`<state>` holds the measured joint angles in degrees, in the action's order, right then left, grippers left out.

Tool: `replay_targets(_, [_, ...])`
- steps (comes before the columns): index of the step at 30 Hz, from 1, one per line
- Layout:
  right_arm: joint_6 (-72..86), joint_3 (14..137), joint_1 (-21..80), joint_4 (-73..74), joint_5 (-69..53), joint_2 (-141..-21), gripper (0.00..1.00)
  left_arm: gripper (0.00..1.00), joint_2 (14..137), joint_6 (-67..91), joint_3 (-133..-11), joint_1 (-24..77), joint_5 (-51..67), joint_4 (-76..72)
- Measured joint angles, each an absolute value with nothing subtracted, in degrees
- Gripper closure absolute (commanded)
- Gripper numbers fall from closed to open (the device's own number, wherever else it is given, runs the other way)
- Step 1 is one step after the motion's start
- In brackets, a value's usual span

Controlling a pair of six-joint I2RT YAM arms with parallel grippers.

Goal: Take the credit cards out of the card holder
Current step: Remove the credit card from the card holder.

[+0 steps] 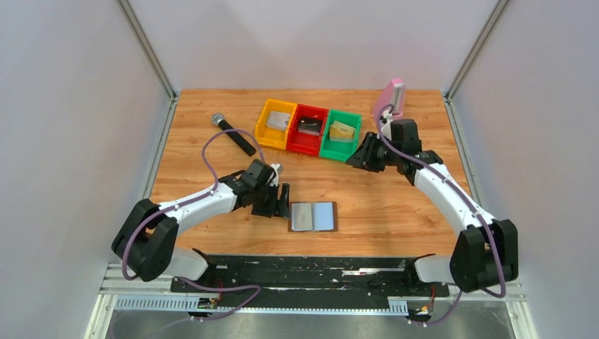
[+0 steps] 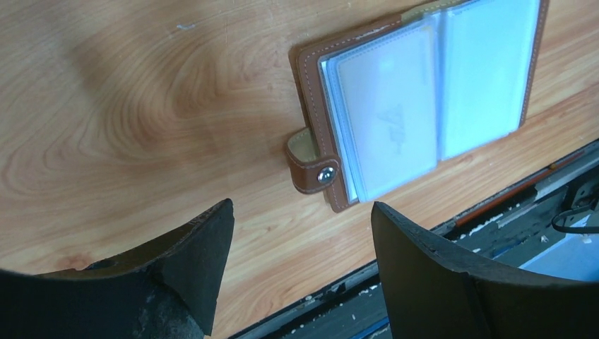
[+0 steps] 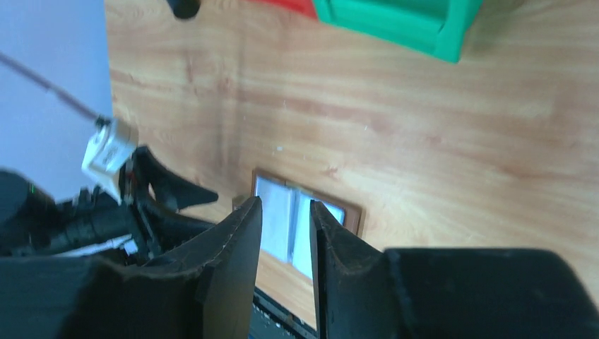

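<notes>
The card holder (image 1: pixel 313 217) lies open and flat near the table's front edge, brown rim around two pale blue sleeves. In the left wrist view the card holder (image 2: pixel 424 99) shows its snap strap (image 2: pixel 314 169); I cannot tell whether a credit card sits in the sleeves. My left gripper (image 1: pixel 282 201) stands open just left of the holder, and in its own view the left gripper (image 2: pixel 302 205) has only bare wood between its fingers. My right gripper (image 1: pixel 357 157) hovers by the green bin; the right gripper (image 3: pixel 285 205) is slightly open and empty, with the card holder (image 3: pixel 282 191) far below.
A yellow bin (image 1: pixel 275 123), a red bin (image 1: pixel 307 128) and a green bin (image 1: pixel 340 134) stand in a row at the back, each with a card-like item inside. A black microphone (image 1: pixel 233 134) lies to their left. A pink object (image 1: pixel 388 99) stands at the back right.
</notes>
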<state>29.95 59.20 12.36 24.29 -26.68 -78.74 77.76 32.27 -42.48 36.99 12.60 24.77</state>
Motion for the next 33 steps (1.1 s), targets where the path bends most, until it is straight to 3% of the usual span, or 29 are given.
replay_targets(5, [30.85, 52.31, 18.0, 23.51, -24.73, -71.24, 0.61, 0.26, 82.19, 32.29, -42.46, 36.99, 13.08, 21.96])
replay_targets(10, [33.43, 47.11, 23.29, 21.65, -22.9, -67.0, 0.65, 0.34, 84.18, 32.34, -42.46, 36.99, 13.82, 19.57])
replay_targets(17, [37.95, 41.95, 31.48, 15.75, -21.19, -67.72, 0.64, 0.64, 86.11, 32.8, -42.46, 36.99, 15.77, 16.78])
replay_targets(20, [39.42, 41.56, 35.46, 13.08, -19.92, -71.22, 0.62, 0.85, 86.76, 32.82, -42.41, 36.97, 16.49, 16.43])
replay_targets(24, [40.4, 41.5, 39.48, 11.2, -17.52, -75.77, 0.53, 1.0, 87.02, 32.77, -42.3, 36.99, 17.67, 16.19])
replay_targets(33, [40.64, 43.27, 48.01, 11.27, -7.86, -82.91, 0.4, 1.0, 83.92, 33.41, -40.95, 36.99, 22.33, 13.65])
